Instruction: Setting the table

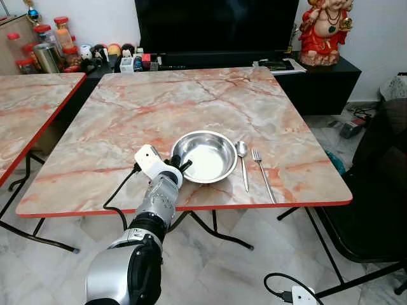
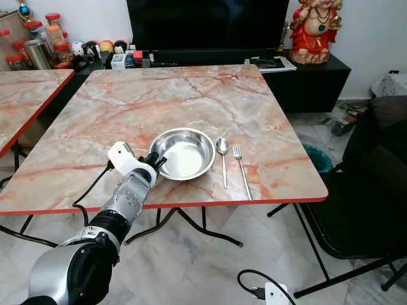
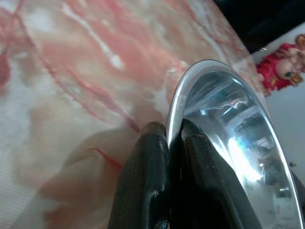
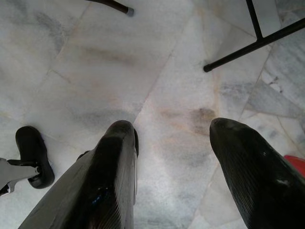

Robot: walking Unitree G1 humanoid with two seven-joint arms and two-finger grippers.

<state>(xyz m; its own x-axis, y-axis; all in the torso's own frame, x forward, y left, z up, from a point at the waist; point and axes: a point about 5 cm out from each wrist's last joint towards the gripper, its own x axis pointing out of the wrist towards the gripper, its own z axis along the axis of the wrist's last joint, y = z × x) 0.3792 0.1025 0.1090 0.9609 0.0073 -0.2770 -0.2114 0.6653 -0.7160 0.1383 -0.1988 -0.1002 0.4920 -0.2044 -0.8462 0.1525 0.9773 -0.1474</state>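
Jars (image 1: 51,39): red-lidded group at the far left, on the low black cabinet behind the tables.
Side table (image 1: 28,121): marble-patterned top with a red edge, left of the main table, a narrow gap between them.
Table (image 1: 159,108): square marble-patterned top with a red edge on black folding legs; it stands on pale marble floor tiles.
Left arm: silver, reaching up from the near edge of the table toward the bowl.
Left gripper (image 1: 179,165): at the near left rim of the bowl. The left wrist view shows the two black fingers (image 3: 147,181) pinched together on the rim, one outside the wall and one inside.
Bowl (image 1: 206,154): shiny steel, upright, resting on the table near its front edge, slightly right of centre.
Spoon (image 1: 242,157): just right of the bowl, lying flat, bowl end away from the robot, handle toward the front edge.
Fork (image 1: 262,173): just right of the spoon and roughly parallel to it, tines away from the robot; the two are close but apart.
TV (image 1: 216,25): dark screen on the cabinet behind the table.
Statue (image 1: 324,28): red and gold figure on the right end of the cabinet.
Chair (image 1: 375,190): dark, right of the table.
Right gripper (image 4: 174,143): hanging over the floor tiles, fingers spread wide, holding nothing.
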